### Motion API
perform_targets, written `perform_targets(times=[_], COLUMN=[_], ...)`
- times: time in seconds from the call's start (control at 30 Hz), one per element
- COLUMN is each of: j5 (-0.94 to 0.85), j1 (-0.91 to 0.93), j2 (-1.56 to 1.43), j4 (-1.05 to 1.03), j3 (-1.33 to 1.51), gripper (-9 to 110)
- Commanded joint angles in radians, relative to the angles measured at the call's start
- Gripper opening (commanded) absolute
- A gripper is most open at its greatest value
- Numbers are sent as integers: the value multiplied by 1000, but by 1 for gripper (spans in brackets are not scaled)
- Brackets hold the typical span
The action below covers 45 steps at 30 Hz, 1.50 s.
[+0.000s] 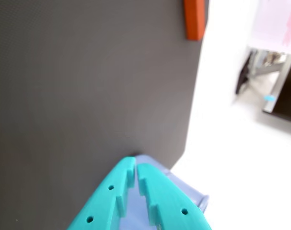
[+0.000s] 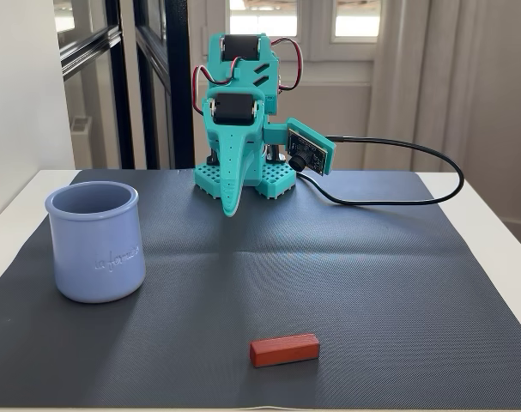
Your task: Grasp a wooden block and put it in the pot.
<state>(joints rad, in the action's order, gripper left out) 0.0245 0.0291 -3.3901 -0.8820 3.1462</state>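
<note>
So the teal gripper has its two fingers pretty much pinched together, just a thin slit between the tips, and nothing is held in them. In the fixed view the gripper points down at the dark mat, close to the arm's base, well away from everything else. Count-wise: one wooden block lying flat near the front edge of the mat, and one lavender pot standing upright over on the left of that view. The wrist view catches the block's end up top.
</note>
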Motion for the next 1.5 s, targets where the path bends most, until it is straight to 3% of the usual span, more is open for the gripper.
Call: perform_targets(times=[0.0,0.83,1.47], j5=[2,0,-6], j1=[0,-6,-51], j2=[-5,25,732], j4=[0,11,2], j3=[-3,-12,-534], gripper=[0,0,0])
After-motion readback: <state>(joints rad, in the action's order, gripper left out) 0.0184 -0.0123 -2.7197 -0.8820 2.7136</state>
